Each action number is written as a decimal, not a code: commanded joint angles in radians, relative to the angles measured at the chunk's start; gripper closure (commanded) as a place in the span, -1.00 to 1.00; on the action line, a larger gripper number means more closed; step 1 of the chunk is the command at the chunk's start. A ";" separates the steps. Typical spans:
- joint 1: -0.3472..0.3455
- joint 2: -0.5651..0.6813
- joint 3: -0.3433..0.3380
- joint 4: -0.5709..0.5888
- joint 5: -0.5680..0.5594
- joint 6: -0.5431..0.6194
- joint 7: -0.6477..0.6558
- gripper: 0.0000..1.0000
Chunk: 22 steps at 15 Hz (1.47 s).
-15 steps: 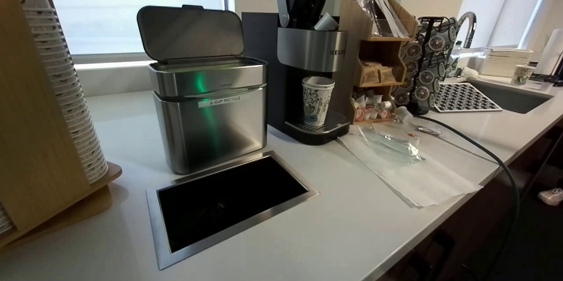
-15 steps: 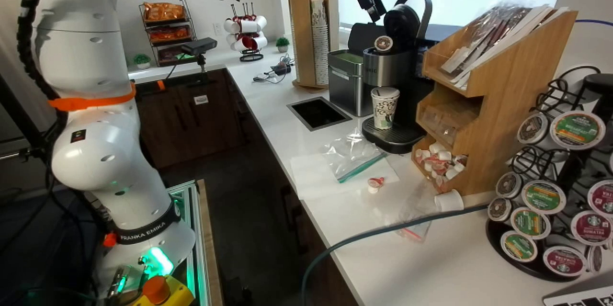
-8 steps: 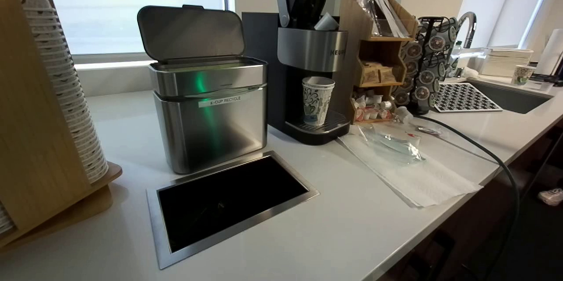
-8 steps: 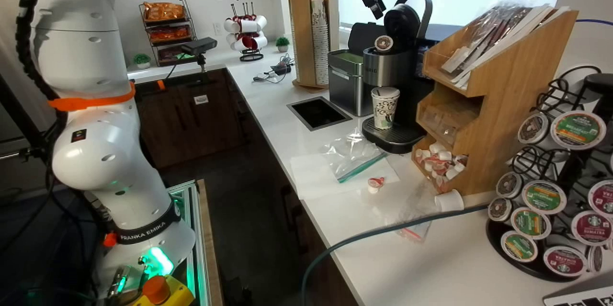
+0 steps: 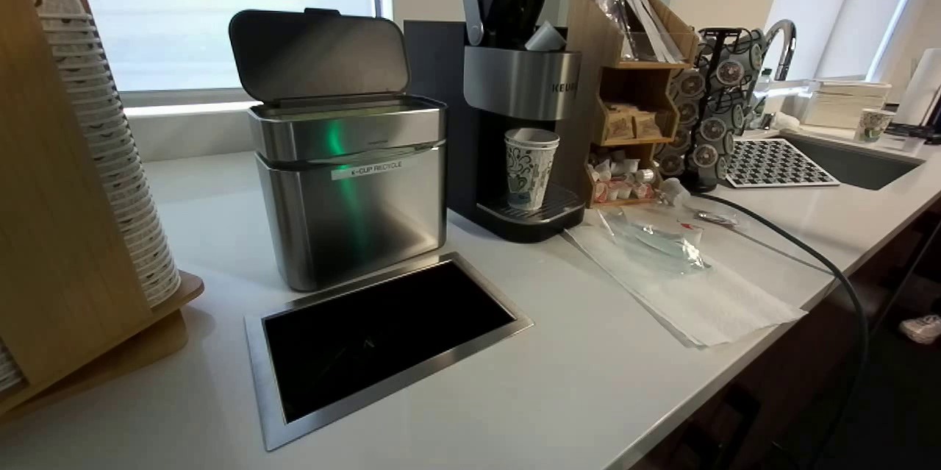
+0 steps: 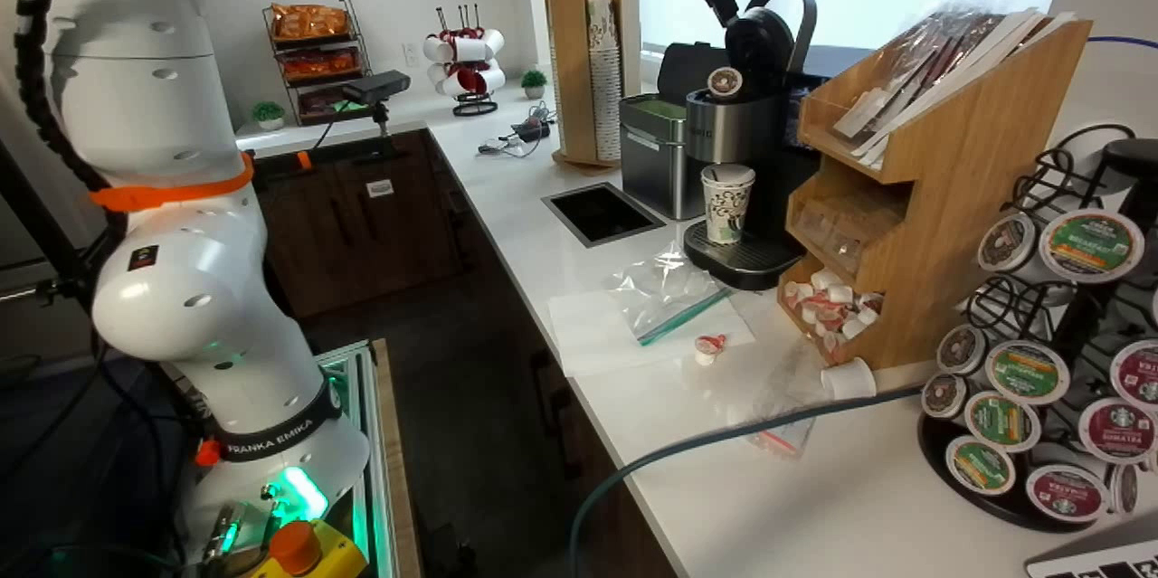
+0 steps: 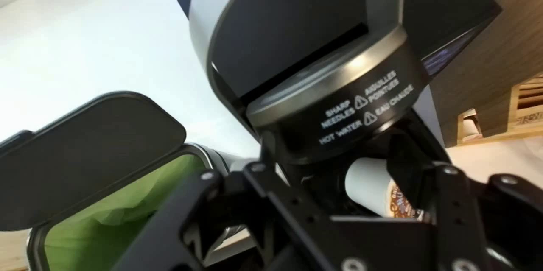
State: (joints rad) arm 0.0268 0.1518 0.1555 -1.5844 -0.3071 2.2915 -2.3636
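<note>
Countertop [image 5: 559, 382] bears the brewer [image 5: 514, 84] — wrist view alone shows its warning text [image 7: 367, 107].

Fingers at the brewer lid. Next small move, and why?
I'd probably ease the fingers gently toward the raised brewer lid until contact is plain: they stand apart close to it, but touch isn't certain. Go slow: it warns of sharp needles, and the pod lies tilted below.

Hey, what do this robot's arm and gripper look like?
The arm is smooth, rounded and white, with an orange band, ribbed black cabling and a black collar lettered FRANKA EMIKA in white. The gripper is black, with angular, linked fingers and silver-coloured screws.
</note>
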 commanded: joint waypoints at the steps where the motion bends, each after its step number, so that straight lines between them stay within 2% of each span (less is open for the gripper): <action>1: -0.009 -0.050 -0.016 -0.074 0.107 0.026 -0.154 0.26; 6: -0.005 -0.094 -0.027 -0.101 0.169 0.013 -0.242 0.98; 8: -0.007 -0.118 -0.032 -0.127 0.213 0.032 -0.292 1.00; 15: 0.004 -0.190 -0.066 -0.191 0.325 -0.008 -0.411 1.00; 17: 0.005 -0.203 -0.076 -0.214 0.319 -0.009 -0.436 1.00; 18: 0.022 -0.198 -0.064 -0.219 0.269 -0.009 -0.383 1.00; 22: 0.044 -0.180 -0.055 -0.237 0.249 -0.014 -0.396 1.00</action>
State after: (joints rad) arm 0.0494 -0.0176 0.1009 -1.7853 -0.0415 2.2844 -2.7125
